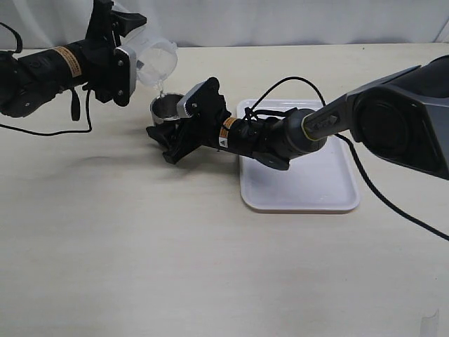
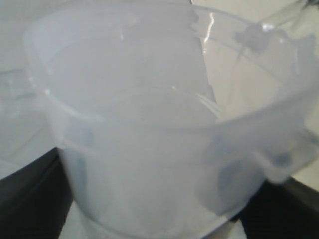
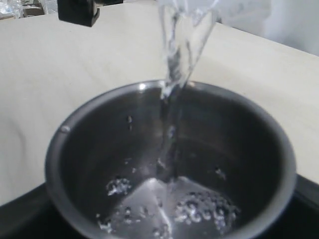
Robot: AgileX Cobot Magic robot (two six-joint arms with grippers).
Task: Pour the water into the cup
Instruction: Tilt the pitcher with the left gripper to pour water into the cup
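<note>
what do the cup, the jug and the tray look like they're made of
Cup: metal, probably steel; dull grey wall with a bright, reflective rim.
Jug: clear plastic, slightly frosted; its wall is see-through.
Tray: white, smooth, faintly glossy; likely plastic, though the look leaves coated metal open.

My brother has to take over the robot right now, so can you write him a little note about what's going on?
Left gripper: shut on the clear jug, which is tipped with its lip over the cup.
Right gripper: shut on the steel cup, holding it upright just beside the white tray.
Done: a stream of water falls into the cup, and a shallow pool covers its bottom.
Left: pour until the cup is full enough, then probably tip the jug back upright.
</note>
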